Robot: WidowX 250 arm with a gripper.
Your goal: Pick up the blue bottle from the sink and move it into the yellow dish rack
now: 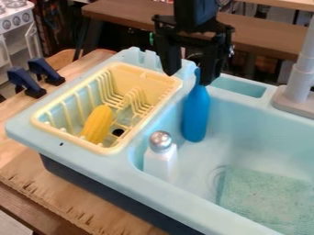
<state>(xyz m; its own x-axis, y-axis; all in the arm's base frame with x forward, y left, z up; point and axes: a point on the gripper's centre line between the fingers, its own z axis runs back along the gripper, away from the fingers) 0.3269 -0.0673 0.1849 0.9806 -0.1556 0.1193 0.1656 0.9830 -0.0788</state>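
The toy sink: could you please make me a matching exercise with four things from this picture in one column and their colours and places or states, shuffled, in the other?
Things:
1. Bottle
2. Shaker
3. Toy corn
4. Hand

Colours and places or states:
A. White with a silver top, in the basin
B. Black and open, above the far side of the toy sink
C. Blue, in the basin
D. Yellow, in the dish rack

Right pairs: 1-C, 2-A, 3-D, 4-B
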